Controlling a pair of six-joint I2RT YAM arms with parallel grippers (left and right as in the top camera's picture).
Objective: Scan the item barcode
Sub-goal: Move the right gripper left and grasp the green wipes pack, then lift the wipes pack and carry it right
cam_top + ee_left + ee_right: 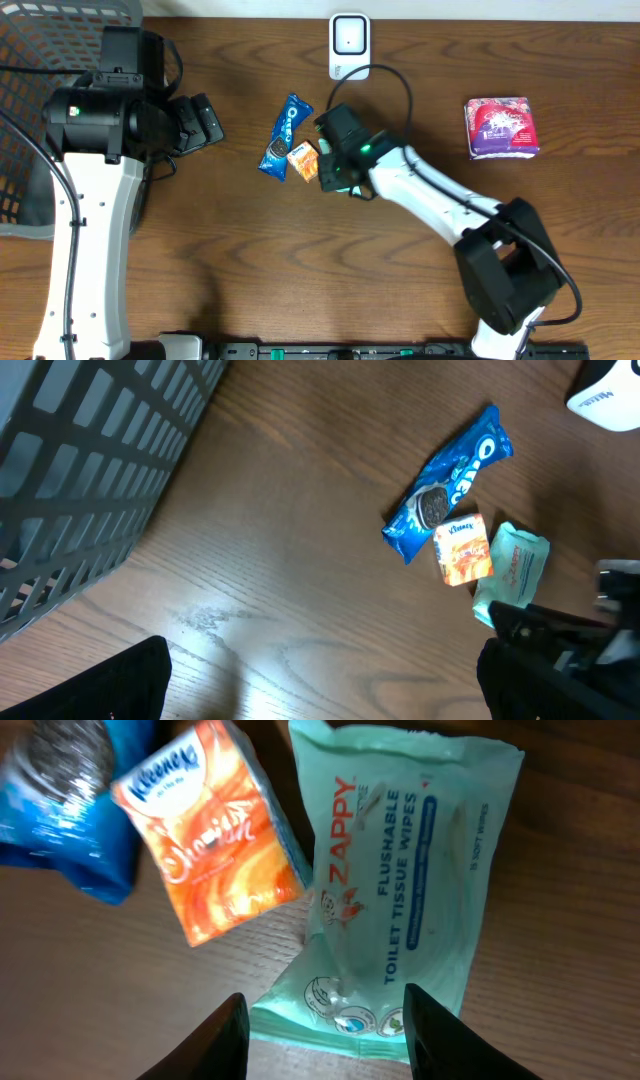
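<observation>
1 wipes pack [400,890] on the table [250,280], its end between the right gripper's [325,1030] 2 fingers; clamped or not, unclear. Beside it, 1 tissue pack [210,830], 1 cookie packet [285,135]. Left gripper [208,121] gapes near 1 basket [30,60].

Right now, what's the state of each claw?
Left claw: open, empty.
Right claw: open, astride the end of the mint-green plastic wipes pack; contact cannot be told.

You barely see the wipes pack [400,870] overhead (right gripper [326,1038] covers it). Oreo pack's [55,815] blurred, edge-cropped at right wrist.
</observation>
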